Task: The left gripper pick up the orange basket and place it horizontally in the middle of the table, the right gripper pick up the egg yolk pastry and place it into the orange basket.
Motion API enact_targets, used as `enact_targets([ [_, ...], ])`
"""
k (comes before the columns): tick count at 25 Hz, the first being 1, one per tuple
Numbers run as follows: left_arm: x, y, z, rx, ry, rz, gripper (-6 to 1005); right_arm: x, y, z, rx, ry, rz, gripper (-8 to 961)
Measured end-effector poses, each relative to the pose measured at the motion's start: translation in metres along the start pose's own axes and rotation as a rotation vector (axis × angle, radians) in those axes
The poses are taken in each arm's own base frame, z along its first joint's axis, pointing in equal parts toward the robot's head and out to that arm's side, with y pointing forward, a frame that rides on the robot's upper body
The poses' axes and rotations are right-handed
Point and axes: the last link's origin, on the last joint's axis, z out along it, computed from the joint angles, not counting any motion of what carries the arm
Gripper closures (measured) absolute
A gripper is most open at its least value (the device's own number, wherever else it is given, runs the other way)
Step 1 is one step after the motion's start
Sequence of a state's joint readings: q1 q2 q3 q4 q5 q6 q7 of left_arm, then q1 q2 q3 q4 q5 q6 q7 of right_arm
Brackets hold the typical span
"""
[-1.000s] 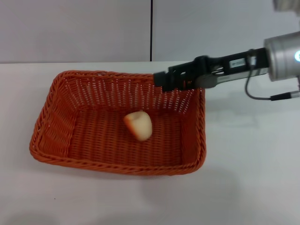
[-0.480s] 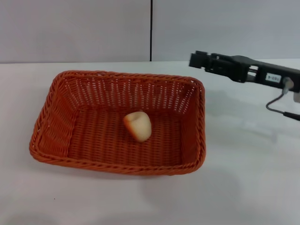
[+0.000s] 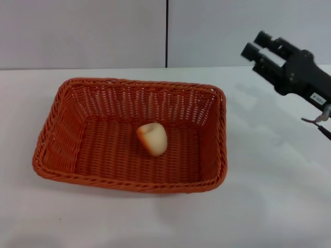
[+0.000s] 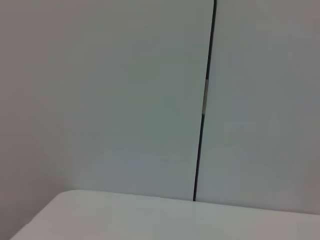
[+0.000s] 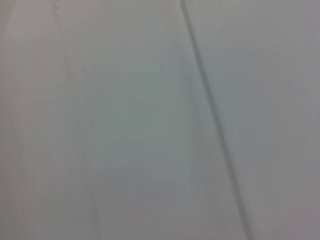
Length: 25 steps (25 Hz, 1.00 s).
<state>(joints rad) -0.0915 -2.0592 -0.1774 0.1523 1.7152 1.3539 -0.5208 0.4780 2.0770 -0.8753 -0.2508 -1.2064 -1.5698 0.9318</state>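
Observation:
The orange basket (image 3: 132, 135) lies lengthwise in the middle of the white table (image 3: 269, 196) in the head view. The egg yolk pastry (image 3: 152, 138) rests on the basket floor, tipped on its side, touching nothing else. My right gripper (image 3: 257, 45) is raised at the upper right, well clear of the basket, its two knobby fingertips slightly apart and empty. The left gripper is out of view; the left wrist view holds only wall and a strip of table.
A light grey wall (image 3: 83, 31) with a dark vertical seam (image 3: 166, 33) stands behind the table. A thin cable (image 3: 323, 124) hangs by the right arm. The right wrist view shows only blurred wall.
My right gripper has drawn back from over the basket's far right corner, rising and swinging to the upper right. The pastry and basket have stayed put.

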Motion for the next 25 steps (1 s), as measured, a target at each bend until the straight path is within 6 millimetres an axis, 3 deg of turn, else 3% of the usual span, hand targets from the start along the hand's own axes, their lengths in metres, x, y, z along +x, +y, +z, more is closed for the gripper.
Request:
enact_targets([
  [5, 0.001, 0.007, 0.0, -0.024, 0.02, -0.033, 186, 0.003, -0.003, -0.013, 0.123, -0.093, -0.05, 422],
  [12, 0.01, 0.026, 0.004, -0.17, 0.06, -0.107, 186, 0.008, 0.002, -0.022, 0.15, -0.101, -0.12, 422],
  [25, 0.024, 0.03, 0.006, -0.19, 0.15, -0.271, 186, 0.007, 0.013, -0.03, 0.132, -0.14, -0.271, 422],
])
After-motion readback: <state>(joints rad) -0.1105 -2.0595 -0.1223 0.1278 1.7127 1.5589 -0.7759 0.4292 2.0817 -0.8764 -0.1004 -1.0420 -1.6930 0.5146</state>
